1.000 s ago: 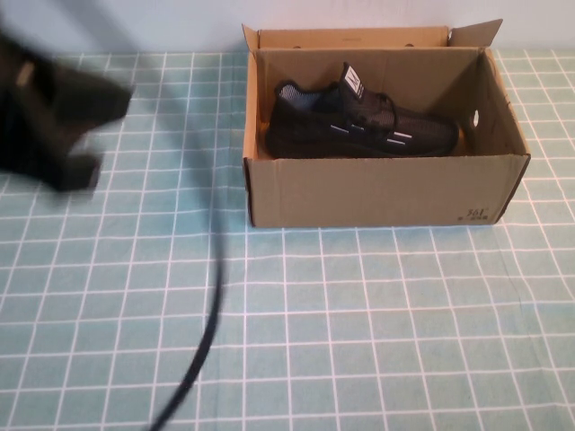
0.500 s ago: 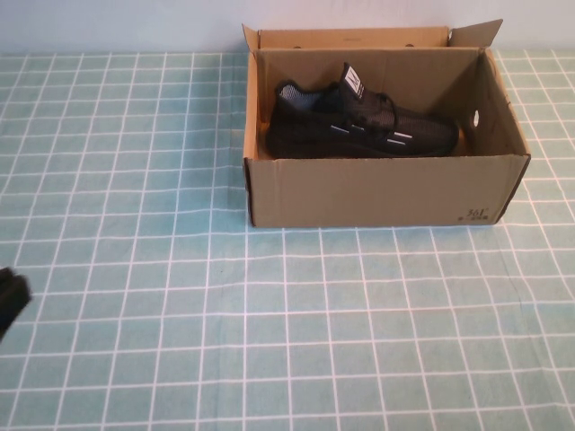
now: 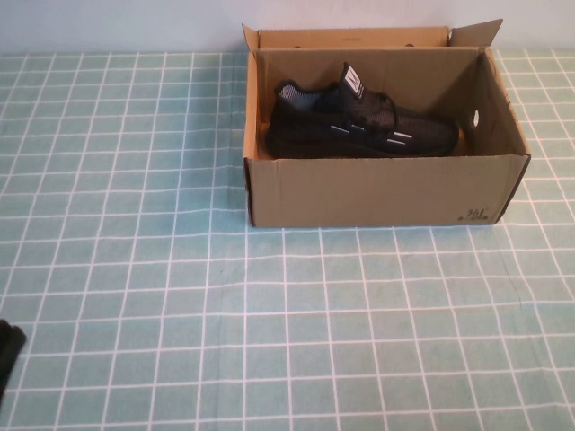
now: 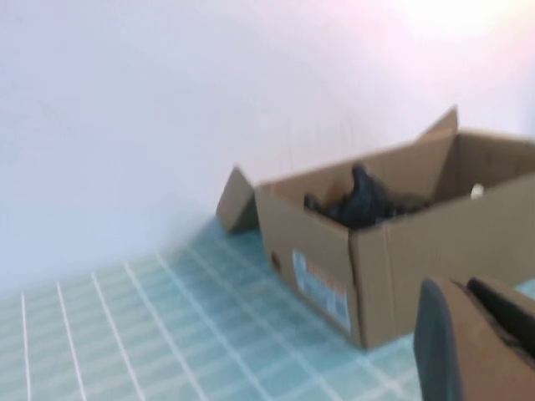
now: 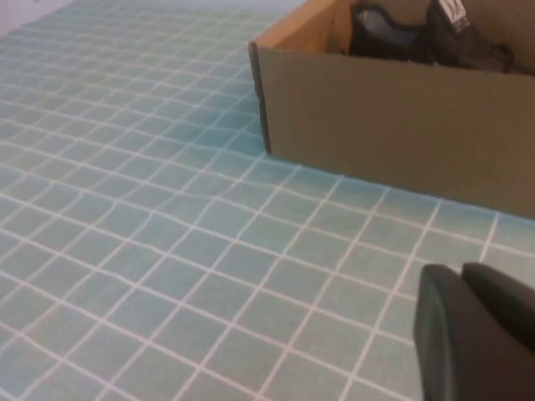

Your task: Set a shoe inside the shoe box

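The black knit sneaker [image 3: 359, 124] lies inside the open brown cardboard shoe box [image 3: 386, 190] on the far tabletop [image 3: 269, 314]. The left gripper [image 3: 7, 346] sits at the near left edge and the right gripper [image 5: 476, 334] low near the box; both are closed.

Teal white-gridded tablecloth [image 3: 135, 269] across table; pale wall [image 3: 117, 25] behind.

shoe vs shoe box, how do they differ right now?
The shoe is black knit with white dash marks; the shoe box is plain brown cardboard. The shoe is rounded and soft, the box rectangular with flaps open. The shoe lies inside; the box sits on the tablecloth. Neither is touched by a gripper.
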Controlling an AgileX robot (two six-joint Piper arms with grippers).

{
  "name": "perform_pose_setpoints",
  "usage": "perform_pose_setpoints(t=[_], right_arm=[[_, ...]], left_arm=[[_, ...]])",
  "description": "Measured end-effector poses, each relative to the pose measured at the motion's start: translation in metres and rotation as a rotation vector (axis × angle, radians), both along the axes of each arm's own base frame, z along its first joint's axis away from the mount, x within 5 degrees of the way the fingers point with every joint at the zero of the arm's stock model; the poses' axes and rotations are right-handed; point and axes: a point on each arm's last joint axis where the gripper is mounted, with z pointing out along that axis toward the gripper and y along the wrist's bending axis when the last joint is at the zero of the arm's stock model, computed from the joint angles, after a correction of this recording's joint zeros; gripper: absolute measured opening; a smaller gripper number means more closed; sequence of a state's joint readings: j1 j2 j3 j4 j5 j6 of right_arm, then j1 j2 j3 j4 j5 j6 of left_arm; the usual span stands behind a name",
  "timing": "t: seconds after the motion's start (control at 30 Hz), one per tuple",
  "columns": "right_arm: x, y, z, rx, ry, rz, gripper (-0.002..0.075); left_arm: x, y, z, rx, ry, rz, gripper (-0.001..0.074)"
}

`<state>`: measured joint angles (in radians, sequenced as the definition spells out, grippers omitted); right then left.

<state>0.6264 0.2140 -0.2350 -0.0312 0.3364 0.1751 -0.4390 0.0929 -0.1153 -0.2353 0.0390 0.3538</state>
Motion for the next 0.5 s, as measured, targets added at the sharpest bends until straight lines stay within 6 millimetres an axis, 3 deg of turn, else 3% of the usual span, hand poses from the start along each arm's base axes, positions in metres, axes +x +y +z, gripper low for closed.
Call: perform_pose_setpoints(t=[0.23,0.5], right_arm=[[0.001,0.001,-0.020,-0.042,0.029,0.000,-0.0008],[0.001,0.000,-0.038,-0.076,0.070,0.000,-0.0008]], left_arm=[[0.005,0.000,-0.037,0.016,0.037,0.022,-0.0002],[0.005,-0.001,-0.042,0.032,0.070,0.016,-0.0002]])
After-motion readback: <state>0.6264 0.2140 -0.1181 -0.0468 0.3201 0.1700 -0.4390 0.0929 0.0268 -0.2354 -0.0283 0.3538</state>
